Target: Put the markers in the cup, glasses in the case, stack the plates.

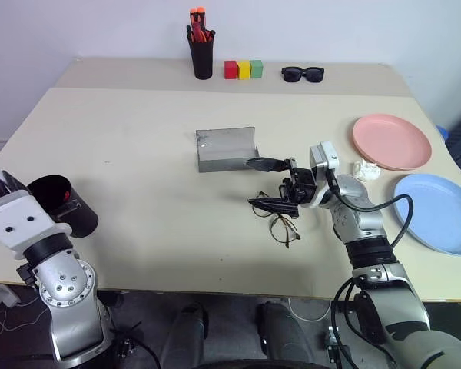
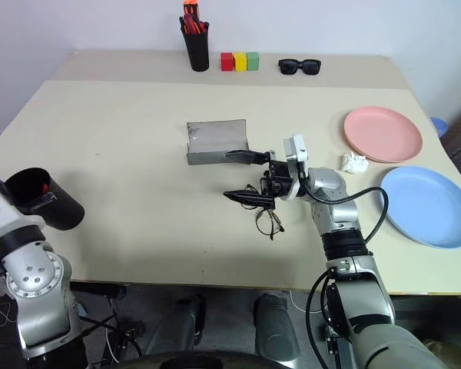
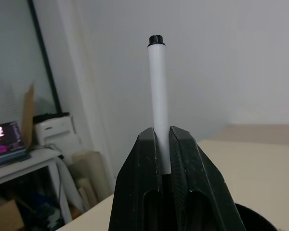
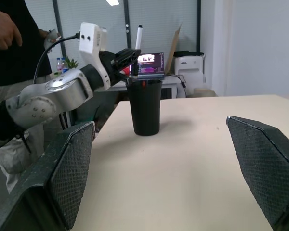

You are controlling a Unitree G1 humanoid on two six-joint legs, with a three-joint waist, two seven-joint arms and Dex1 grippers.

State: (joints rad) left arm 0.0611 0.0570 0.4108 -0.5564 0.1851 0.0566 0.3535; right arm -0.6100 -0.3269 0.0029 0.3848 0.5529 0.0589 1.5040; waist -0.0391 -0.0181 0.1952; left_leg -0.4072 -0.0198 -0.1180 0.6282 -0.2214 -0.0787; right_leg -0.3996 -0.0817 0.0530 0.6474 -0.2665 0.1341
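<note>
My left gripper [image 3: 163,137] is shut on the white marker [image 3: 157,96], which stands up out of its fingers with the black end on top. It hovers just beside the rim of the black cup [image 1: 61,206] at the table's near left corner. Something red [image 2: 44,187] shows inside the cup. My right gripper [image 1: 270,184] stands open, pointing left, just over the wire-rimmed glasses [image 1: 281,224], with nothing between its fingers. The grey case [image 1: 227,148] lies open right behind it. At the right lie the pink plate [image 1: 391,141] and the blue plate [image 1: 438,211], side by side.
A crumpled white paper [image 1: 366,171] sits between the plates. Along the far edge stand a black pen holder [image 1: 201,52] with orange-red pens, three coloured blocks [image 1: 243,69] and black sunglasses [image 1: 303,74]. A person [image 4: 9,43] stands beyond the table's left side.
</note>
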